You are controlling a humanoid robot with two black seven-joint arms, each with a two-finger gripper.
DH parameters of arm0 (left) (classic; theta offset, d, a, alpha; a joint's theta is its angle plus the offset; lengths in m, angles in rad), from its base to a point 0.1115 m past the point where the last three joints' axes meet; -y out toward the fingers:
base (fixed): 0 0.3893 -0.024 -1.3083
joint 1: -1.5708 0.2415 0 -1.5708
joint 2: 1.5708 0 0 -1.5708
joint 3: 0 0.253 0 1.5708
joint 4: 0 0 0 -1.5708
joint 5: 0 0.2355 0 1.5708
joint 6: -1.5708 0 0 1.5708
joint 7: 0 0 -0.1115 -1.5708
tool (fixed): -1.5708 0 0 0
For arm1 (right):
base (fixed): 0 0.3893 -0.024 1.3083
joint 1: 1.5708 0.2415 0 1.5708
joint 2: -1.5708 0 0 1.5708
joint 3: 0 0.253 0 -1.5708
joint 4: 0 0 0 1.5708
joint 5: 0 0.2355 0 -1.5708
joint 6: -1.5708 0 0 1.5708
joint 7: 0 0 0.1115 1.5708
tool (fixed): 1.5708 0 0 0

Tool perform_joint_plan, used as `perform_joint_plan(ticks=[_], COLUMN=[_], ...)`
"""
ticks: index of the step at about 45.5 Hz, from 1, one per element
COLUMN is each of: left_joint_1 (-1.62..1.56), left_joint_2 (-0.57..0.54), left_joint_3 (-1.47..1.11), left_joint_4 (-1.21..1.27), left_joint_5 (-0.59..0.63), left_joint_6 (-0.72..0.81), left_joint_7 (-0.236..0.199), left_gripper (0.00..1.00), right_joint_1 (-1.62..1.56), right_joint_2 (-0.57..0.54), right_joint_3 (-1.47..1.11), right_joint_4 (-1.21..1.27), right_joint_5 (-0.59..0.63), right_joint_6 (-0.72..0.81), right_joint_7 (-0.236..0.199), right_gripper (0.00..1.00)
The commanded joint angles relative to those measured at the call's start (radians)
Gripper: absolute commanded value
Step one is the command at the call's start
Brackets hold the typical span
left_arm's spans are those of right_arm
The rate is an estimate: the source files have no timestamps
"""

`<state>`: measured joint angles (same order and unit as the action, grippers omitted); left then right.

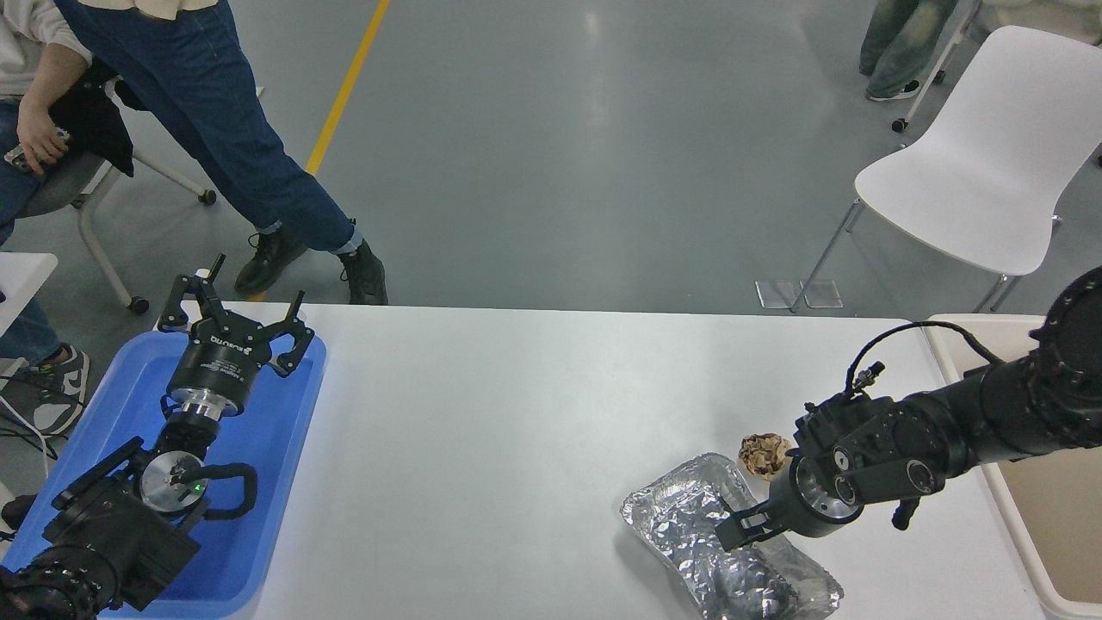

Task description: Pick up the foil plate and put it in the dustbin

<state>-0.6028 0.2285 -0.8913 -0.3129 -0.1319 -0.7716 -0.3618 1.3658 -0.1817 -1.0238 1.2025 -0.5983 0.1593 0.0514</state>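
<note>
The foil plate (689, 525), crinkled silver and oblong, lies on the white table (516, 430) at the front right. My right gripper (733, 536) comes in low from the right and is tilted down over the plate's right rim. Its fingers (742, 522) are open and reach into the plate; whether they touch the foil is unclear. The beige dustbin (1061, 525) stands at the table's right edge, partly behind my right arm. My left gripper (234, 317) is open and parked over the blue tray at the lower left.
A small crumpled brown paper ball (764, 454) sits on the table just behind the plate, next to my right wrist. A blue tray (284, 413) lies at the left. A person's legs (258, 172) and a white chair (990, 181) stand beyond the table.
</note>
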Motion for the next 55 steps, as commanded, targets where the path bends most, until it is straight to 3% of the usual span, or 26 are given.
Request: perform_joint_plan(ticks=[1, 26, 38, 55], left_joint_1=[0.000, -0.002, -0.002, -0.002], left_joint_2=[0.000, 0.000, -0.002, 0.000], left_joint_3=[0.000, 0.000, 0.000, 0.000], left_joint_4=[0.000, 0.000, 0.000, 0.000], left_joint_5=[0.000, 0.000, 0.000, 0.000], left_joint_6=[-0.002, -0.002, 0.000, 0.000], left_joint_7=[0.000, 0.001, 0.003, 0.003], left_gripper=[1.00, 1.00, 1.00, 1.00], right_joint_1=[-0.013, 0.001, 0.111, 0.438], right_joint_2=[-0.001, -0.012, -0.090, -0.229], right_joint_3=[-0.013, -0.010, -0.013, -0.016], right_joint_4=[-0.006, -0.003, 0.118, 0.296], right_joint_5=[-0.028, -0.006, 0.000, 0.011], right_joint_6=[-0.006, -0.004, 0.017, 0.319], right_joint_7=[-0.001, 0.001, 0.011, 0.015], right_gripper=[0.00, 0.00, 0.00, 0.00])
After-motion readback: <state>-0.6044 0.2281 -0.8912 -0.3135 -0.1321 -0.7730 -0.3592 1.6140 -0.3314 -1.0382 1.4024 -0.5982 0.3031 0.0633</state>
